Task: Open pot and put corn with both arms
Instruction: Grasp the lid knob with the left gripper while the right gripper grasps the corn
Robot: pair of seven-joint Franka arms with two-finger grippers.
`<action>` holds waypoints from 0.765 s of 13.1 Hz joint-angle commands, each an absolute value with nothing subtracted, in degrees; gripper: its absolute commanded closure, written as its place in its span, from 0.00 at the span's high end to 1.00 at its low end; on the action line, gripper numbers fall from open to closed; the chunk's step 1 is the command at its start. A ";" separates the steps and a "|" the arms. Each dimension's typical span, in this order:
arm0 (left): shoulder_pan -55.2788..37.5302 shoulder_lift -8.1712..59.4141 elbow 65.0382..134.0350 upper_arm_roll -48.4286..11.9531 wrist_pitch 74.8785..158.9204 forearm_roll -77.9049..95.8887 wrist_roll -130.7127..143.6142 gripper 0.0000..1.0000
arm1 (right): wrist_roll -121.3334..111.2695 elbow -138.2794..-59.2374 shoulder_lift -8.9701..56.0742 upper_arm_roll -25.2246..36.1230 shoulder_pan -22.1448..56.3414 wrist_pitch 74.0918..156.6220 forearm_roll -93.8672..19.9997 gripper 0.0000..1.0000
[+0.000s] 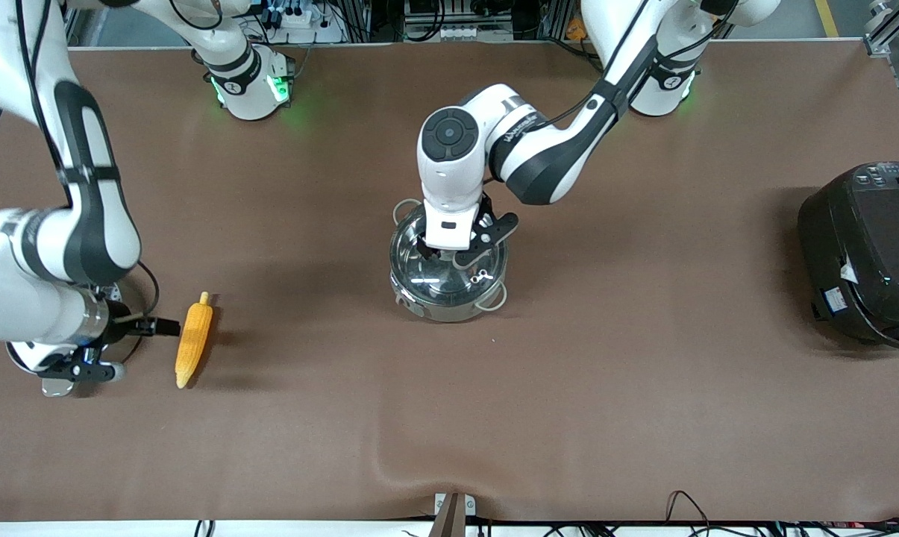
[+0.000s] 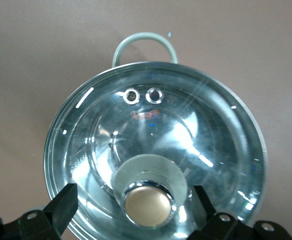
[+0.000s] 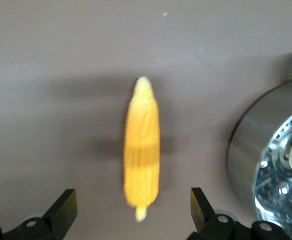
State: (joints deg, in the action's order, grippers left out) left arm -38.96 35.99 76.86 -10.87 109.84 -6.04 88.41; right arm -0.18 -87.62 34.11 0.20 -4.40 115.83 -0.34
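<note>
The left gripper (image 2: 130, 210) hangs over the pot (image 1: 449, 272) mid-table, fingers spread either side of the lid knob (image 2: 147, 203) to lift it, while the right gripper (image 3: 133, 212), also spread, faces the corn (image 1: 194, 339) lying just beside it.

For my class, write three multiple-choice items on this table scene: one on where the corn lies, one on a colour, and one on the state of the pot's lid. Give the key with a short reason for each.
1. Where does the corn lie?
A. In the pot
B. On the table, toward the right arm's end
C. On the rice cooker

2. What colour is the lid's knob?
A. Tan
B. Red
C. Blue

3. What is the state of the glass lid on the pot?
A. Lifted off
C. Lying upside down on the table
B. Still on the pot

Key:
1 B: it rests on the brown table beside the right gripper.
2 A: the left wrist view shows a tan knob.
3 B: the lid covers the pot, with the open left gripper flanking the knob.
</note>
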 commanded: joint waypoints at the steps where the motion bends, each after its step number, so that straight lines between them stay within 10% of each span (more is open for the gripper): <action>1: -39.55 34.63 79.98 -10.20 109.34 -8.44 89.82 1.00 | -0.79 -86.22 38.57 -0.44 -5.97 120.30 0.79 1.00; 10: -40.43 35.24 79.54 -10.46 111.88 -8.35 90.62 0.90 | 0.00 -93.16 40.08 -0.53 -5.71 126.65 0.44 1.00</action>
